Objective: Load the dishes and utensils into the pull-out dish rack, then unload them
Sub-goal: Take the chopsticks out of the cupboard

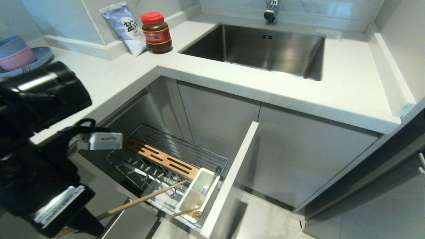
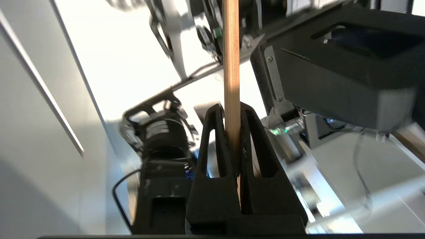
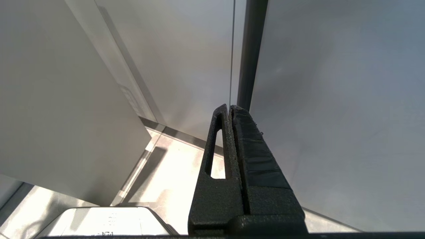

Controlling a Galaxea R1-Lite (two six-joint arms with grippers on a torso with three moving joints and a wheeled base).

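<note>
Head view: left arm low at left edge, beside pull-out dish rack [image 1: 172, 156], which is drawn out under counter. Left gripper [image 2: 232, 116] pinching one chopstick [image 2: 231, 66]; stick slants out over rack's wire prongs, tip near white caddy [image 1: 199, 194]. Second chopstick [image 1: 185, 211] lies across caddy's near end. Right gripper [image 3: 229, 109] pressed together, holding nothing, facing cabinet panels.

Left gripper [image 2: 232, 114] jaws clamped tight; right gripper [image 3: 230, 108] jaws pressed together.
</note>
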